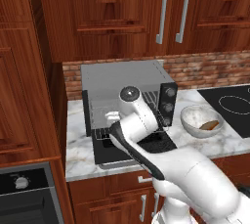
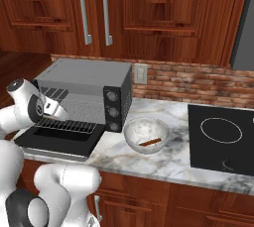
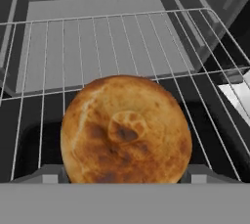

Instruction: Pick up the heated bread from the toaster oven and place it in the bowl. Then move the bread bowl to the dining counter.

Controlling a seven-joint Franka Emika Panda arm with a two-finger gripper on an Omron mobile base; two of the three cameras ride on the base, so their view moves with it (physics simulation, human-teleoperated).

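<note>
The grey toaster oven (image 1: 127, 78) (image 2: 84, 77) stands on a marble top with its black door (image 1: 141, 147) dropped open. My gripper (image 1: 112, 118) (image 2: 54, 109) (image 3: 126, 174) is at the oven's mouth, shut on the bread (image 3: 126, 130), a round golden-brown piece held between both fingertips (image 3: 49, 174) above the front of the wire rack (image 3: 97, 37). The speckled whitish bowl (image 1: 193, 115) (image 2: 136, 129) sits just right of the oven, with a small brown piece (image 1: 210, 125) (image 2: 150, 142) lying in it. The dining counter is out of view.
A black cooktop (image 1: 234, 105) (image 2: 221, 137) lies right of the bowl. A built-in black oven with a round knob (image 1: 22, 184) sits low on the left. Wooden wall cupboards (image 2: 94, 13) hang above, with a brick wall (image 2: 198, 82) behind.
</note>
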